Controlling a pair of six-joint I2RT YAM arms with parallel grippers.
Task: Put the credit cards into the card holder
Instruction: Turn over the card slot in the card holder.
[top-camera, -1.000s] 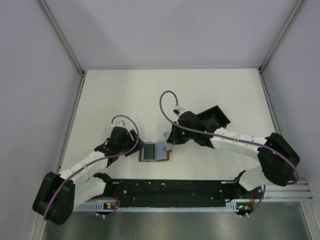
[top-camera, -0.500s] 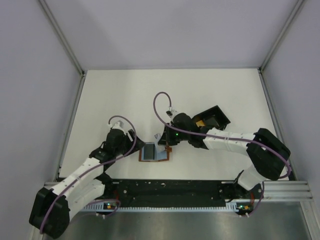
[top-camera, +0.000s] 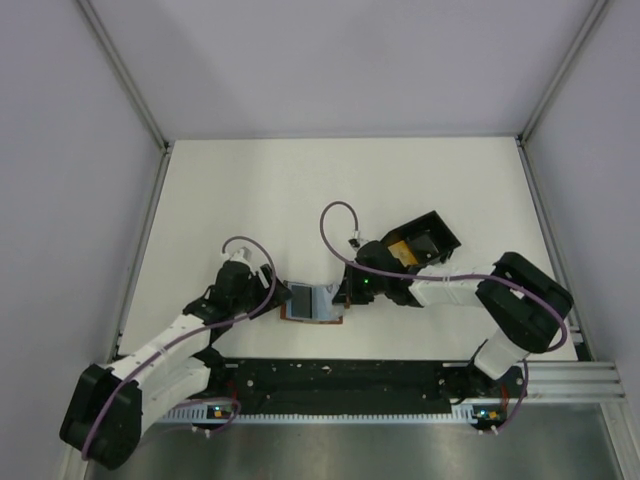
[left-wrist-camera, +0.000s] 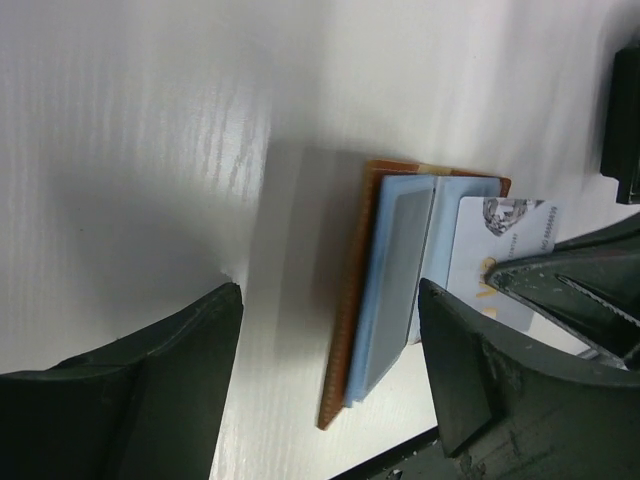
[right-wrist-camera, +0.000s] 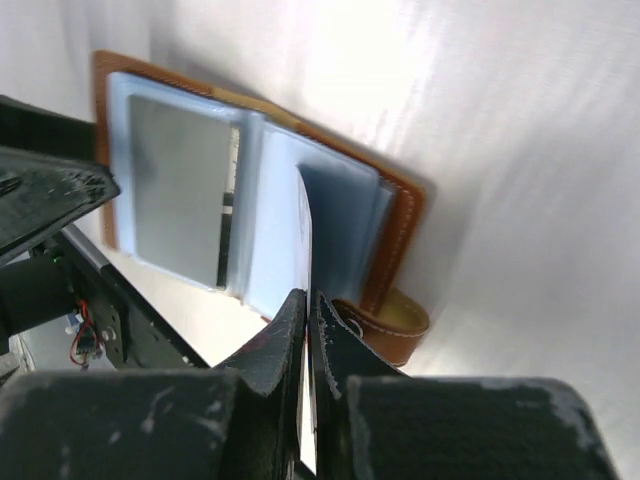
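The card holder (top-camera: 312, 319) is a brown leather wallet lying open on the table, with pale blue inner pockets. A grey card (right-wrist-camera: 180, 190) sits in its left pocket. My right gripper (right-wrist-camera: 308, 297) is shut on a white card (left-wrist-camera: 500, 245), held edge-on with its far edge at the right-hand pockets; how far it is in I cannot tell. The wallet's closing tab (right-wrist-camera: 392, 327) lies just right of the fingers. My left gripper (left-wrist-camera: 330, 295) is open, its fingers (left-wrist-camera: 150, 390) straddling the wallet's left half (left-wrist-camera: 345, 350) without touching it. In the top view both grippers flank the wallet, left (top-camera: 278, 297) and right (top-camera: 343, 293).
A black open-frame box (top-camera: 428, 236) stands behind my right arm, with a tan-gold card (top-camera: 400, 247) at its near side. The black rail (top-camera: 340, 378) of the arm mount runs along the table's near edge, close below the wallet.
My right gripper has come down and nearer with the white card, to the wallet's right half. My left gripper has stayed about where it was, by the wallet's left edge.
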